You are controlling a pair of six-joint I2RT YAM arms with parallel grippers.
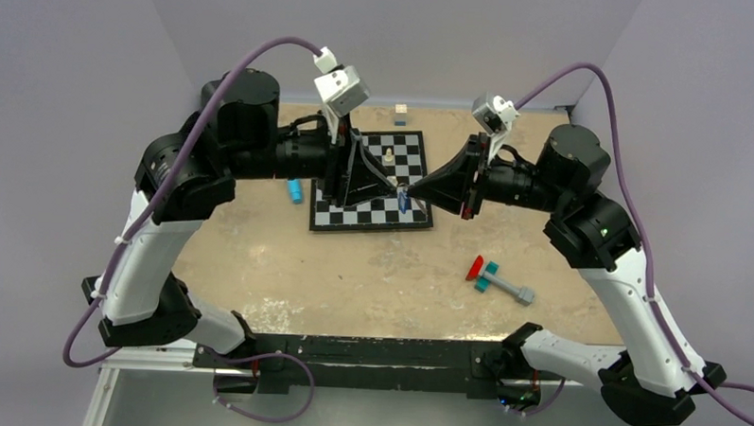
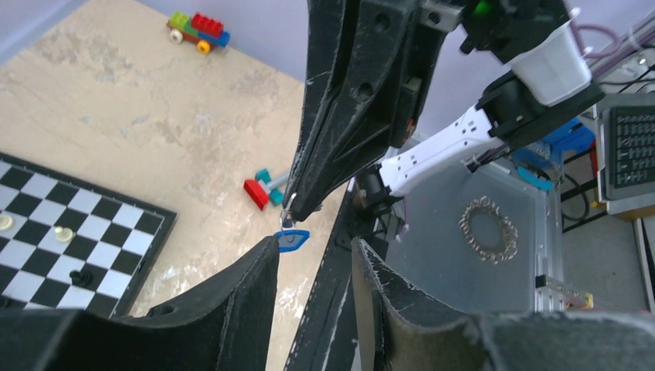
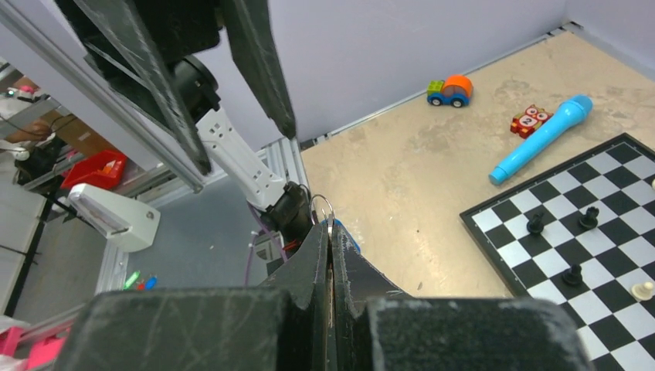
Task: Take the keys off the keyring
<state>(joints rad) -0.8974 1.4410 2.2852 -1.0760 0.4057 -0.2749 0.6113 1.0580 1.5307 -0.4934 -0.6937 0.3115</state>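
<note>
The left arm and right arm have white lower links and bulky black joint housings. A purple cable runs up each to a white camera block. The left gripper and right gripper have scuffed black wedge-shaped fingers.

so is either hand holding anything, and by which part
The right hand pinches the keyring by its wire loop, with the blue key dangling from it. The left hand is open, holding nothing.
</note>
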